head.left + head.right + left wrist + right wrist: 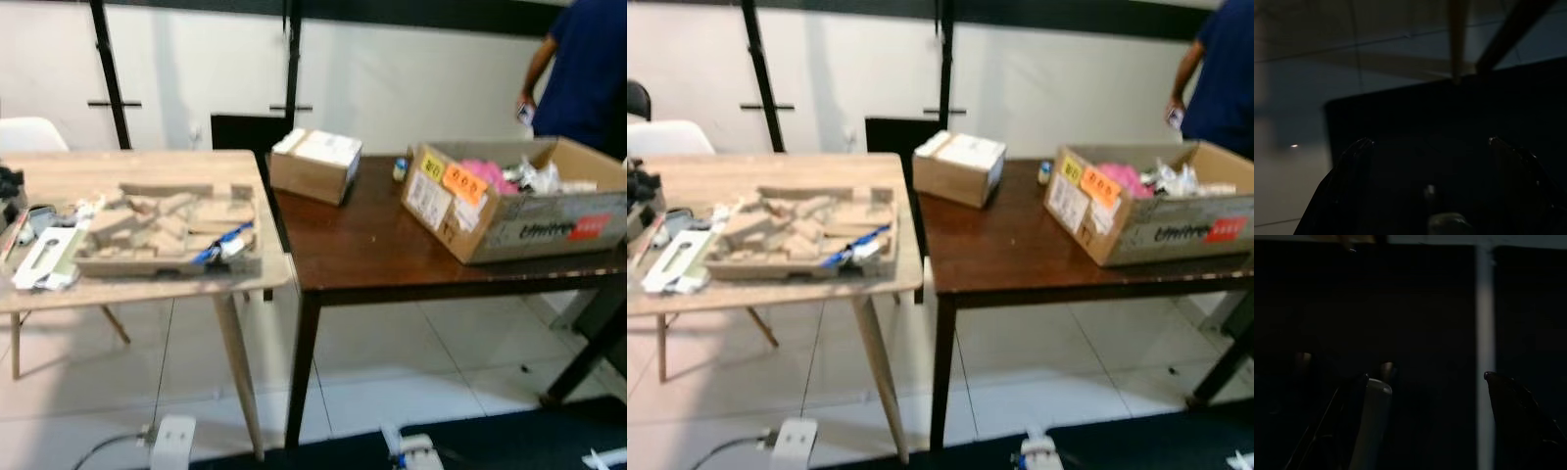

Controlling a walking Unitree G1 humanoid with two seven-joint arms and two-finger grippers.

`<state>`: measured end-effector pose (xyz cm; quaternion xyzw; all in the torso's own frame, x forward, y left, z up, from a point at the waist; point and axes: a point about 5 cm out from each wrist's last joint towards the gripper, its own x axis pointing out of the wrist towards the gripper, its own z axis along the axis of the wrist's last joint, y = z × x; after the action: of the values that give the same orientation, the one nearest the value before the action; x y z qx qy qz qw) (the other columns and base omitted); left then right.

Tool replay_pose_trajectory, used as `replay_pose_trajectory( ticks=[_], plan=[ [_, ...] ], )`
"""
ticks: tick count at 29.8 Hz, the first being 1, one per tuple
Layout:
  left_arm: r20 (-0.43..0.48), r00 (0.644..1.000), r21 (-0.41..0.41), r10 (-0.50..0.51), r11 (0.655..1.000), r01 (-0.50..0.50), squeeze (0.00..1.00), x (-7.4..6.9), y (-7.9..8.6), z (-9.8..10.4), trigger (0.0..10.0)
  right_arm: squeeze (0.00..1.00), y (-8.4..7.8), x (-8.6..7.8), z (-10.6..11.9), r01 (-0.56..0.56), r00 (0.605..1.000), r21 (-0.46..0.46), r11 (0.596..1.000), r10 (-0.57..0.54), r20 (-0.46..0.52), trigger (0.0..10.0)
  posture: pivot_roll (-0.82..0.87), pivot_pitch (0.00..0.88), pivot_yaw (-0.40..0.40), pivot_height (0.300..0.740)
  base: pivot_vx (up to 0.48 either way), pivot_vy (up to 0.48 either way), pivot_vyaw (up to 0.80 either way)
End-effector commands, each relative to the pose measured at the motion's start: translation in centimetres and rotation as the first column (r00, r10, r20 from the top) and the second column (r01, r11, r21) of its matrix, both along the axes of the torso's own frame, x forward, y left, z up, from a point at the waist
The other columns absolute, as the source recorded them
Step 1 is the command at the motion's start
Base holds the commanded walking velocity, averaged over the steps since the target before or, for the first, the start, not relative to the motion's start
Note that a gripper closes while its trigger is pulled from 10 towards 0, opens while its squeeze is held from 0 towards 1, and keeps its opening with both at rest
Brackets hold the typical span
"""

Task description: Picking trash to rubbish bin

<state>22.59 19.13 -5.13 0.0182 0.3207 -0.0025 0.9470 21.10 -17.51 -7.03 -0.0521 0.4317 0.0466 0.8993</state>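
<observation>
A shallow cardboard tray (pixel 167 230) heaped with torn cardboard scraps lies on the light wooden table (pixel 147 166), with a blue wrapper (pixel 223 243) at its near right corner. White packaging (pixel 44 259) lies left of the tray. On the dark brown table (pixel 362 245) stand a small closed carton (pixel 315 164) and a large open cardboard box (pixel 519 211) holding pink stuff (pixel 480 174) and crumpled plastic. My left gripper (pixel 1427 144) hangs open in the dark over floor and a dark mat. My right gripper (pixel 1425 377) is open too, with nothing between its fingers.
A person in a blue shirt (pixel 588 69) stands behind the large box at the far right. A white chair (pixel 29 134) sits behind the light table. White devices (pixel 174 436) lie on the tiled floor near a dark mat (pixel 509 441). The two tables nearly touch.
</observation>
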Motion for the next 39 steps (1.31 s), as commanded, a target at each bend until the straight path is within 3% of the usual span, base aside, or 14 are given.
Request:
replay_pose_trajectory(
  ticks=[1, 15, 27, 39],
  plan=[
    [-0.016, 1.000, -0.006, -0.004, 1.000, 0.004, 0.00, -0.36, -0.21, -0.28, 10.0, 0.00, -0.68, -0.37, -0.15, 0.005, 1.000, -0.018, 1.000, -0.005, -0.013, 10.0, 0.05, 0.039, -0.055, 0.740, 0.000, 0.000, 0.00],
    [-0.016, 0.999, 0.027, -0.043, 0.999, 0.043, 0.00, -0.32, -0.03, -0.20, 10.0, 0.00, -0.57, -0.37, -0.16, -0.002, 1.000, -0.017, 1.000, 0.002, -0.012, 10.0, 0.06, 0.030, -0.055, 0.740, 0.000, 0.150, 0.00],
    [-0.036, 0.998, 0.034, -0.047, 0.998, 0.048, 0.00, -0.43, -0.09, -0.36, 10.0, 0.00, -0.61, -0.51, -0.23, 0.000, 1.000, -0.017, 1.000, -0.001, -0.016, 10.0, 0.06, 0.034, -0.053, 0.740, 0.000, -0.427, 0.00],
    [-0.013, 1.000, 0.011, 0.002, 1.000, -0.002, 0.00, -0.30, -0.11, -0.23, 10.0, 0.00, -0.35, -0.60, -0.30, -0.032, 0.999, -0.020, 0.999, 0.031, -0.020, 10.0, 0.06, 0.038, -0.056, 0.740, 0.000, 0.000, 0.00]
  ],
)
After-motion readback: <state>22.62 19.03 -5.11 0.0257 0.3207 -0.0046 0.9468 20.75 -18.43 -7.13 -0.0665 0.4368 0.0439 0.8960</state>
